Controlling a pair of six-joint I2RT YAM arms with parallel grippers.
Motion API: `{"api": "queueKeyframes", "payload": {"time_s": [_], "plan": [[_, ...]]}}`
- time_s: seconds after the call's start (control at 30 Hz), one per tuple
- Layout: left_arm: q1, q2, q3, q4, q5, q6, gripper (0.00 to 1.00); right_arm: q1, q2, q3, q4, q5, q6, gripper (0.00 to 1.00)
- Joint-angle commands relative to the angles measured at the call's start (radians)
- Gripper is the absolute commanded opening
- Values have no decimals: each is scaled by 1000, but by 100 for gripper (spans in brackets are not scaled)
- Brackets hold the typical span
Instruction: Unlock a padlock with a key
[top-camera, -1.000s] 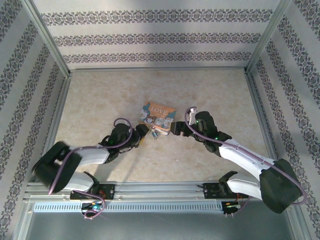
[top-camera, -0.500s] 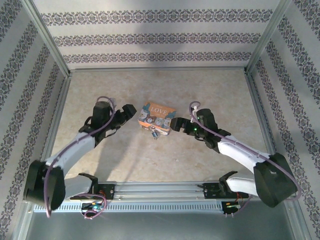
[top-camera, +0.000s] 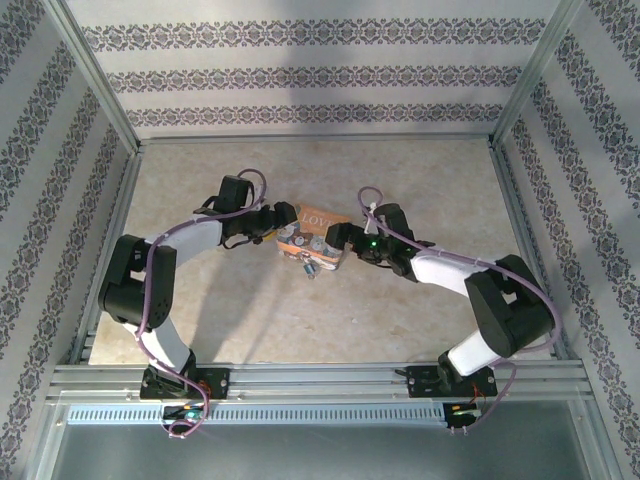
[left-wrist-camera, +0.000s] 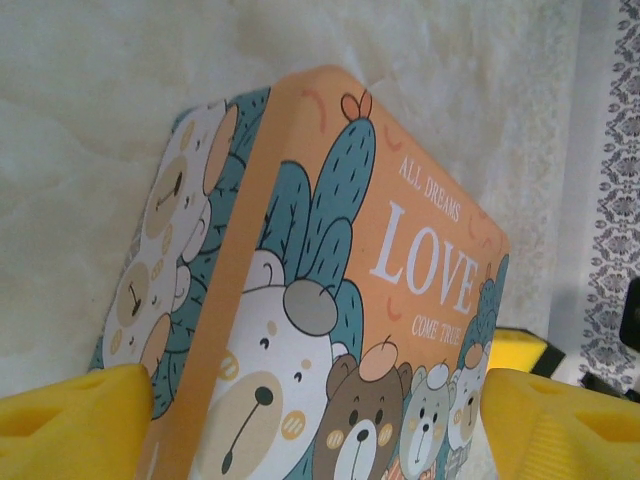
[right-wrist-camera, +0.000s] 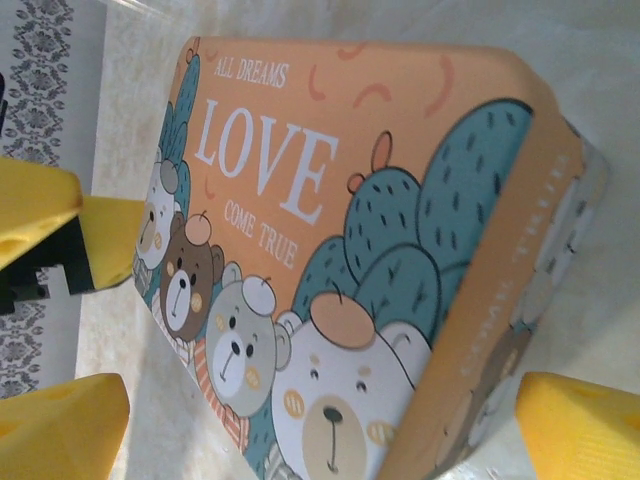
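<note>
The tiny blue padlock (top-camera: 309, 268) lies on the table just in front of the orange "LOVE" tin (top-camera: 315, 222). I cannot make out the key. My left gripper (top-camera: 278, 232) stands open at the tin's left end. In the left wrist view its yellow fingers (left-wrist-camera: 75, 420) straddle a corner of the tin (left-wrist-camera: 330, 300), with the left gripper (left-wrist-camera: 320, 430) wide around it. My right gripper (top-camera: 338, 240) is open at the tin's right end. In the right wrist view the right gripper (right-wrist-camera: 320, 435) frames the tin (right-wrist-camera: 350, 230), and a gap shows beside its left finger (right-wrist-camera: 60, 430).
Patterned walls in a metal frame (top-camera: 515, 110) close in the table on three sides. A metal rail (top-camera: 320, 375) runs along the near edge. Bare tabletop (top-camera: 320, 320) lies in front of the tin.
Both arms swung in from the near side to the tin's two ends. The left gripper travelled farthest, up and toward the far wall. Both sets of jaws opened wider.
</note>
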Motion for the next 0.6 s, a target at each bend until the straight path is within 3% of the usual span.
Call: {"api": "queueKeyframes", "payload": {"time_s": [0.0, 0.33, 0.57], "plan": [[-16, 3, 24, -35, 48, 30, 84, -5, 42, 62, 39, -41, 7, 98], [-68, -116, -120, 79, -6, -77, 82, -9, 216, 247, 25, -128, -51, 97], [-76, -188, -192, 100, -54, -107, 82, -35, 235, 281, -14, -99, -119, 96]]}}
